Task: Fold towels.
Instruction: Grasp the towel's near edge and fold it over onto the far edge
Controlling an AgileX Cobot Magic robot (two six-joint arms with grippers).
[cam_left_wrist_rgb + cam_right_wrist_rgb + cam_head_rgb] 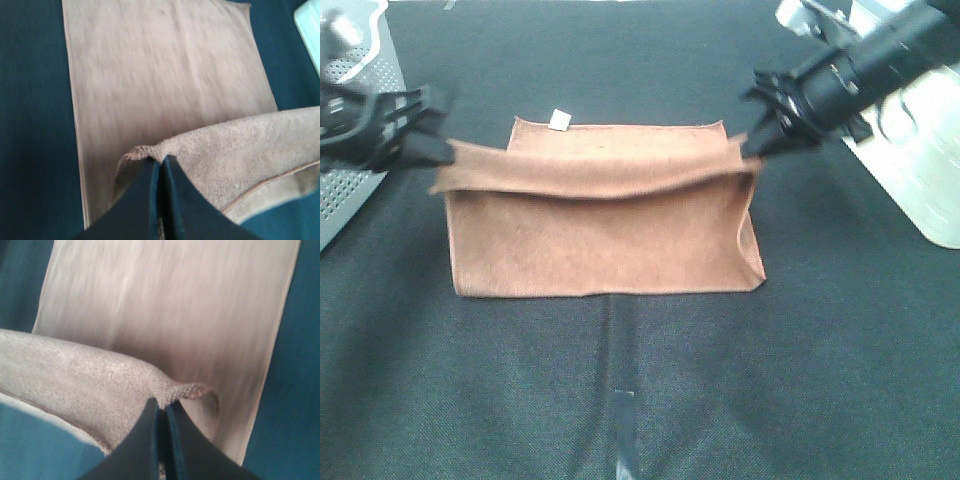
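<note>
On the dark bench [790, 390]: rust-brown towel [605, 250] doubled over, lower layer flat, upper layer raised along one long edge.
Left gripper [444, 151]: fingers [142, 200] pressed together on the raised edge's left corner.
Right gripper [752, 150]: fingers [142, 440] pinched tight on the right corner.
Raised edge: strung between both grippers, sagging slightly mid-span, short of the far hem.
White tag [560, 119]: far hem, near its left corner.
Bench sides: white container [930, 170] right, grey perforated box [350, 190] left.

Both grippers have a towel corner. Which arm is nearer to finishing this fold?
Right, probably. The right gripper holds its towel corner just beside the far edge's right end; the left gripper holds its corner well outside that edge's left end. Both must move together.
</note>
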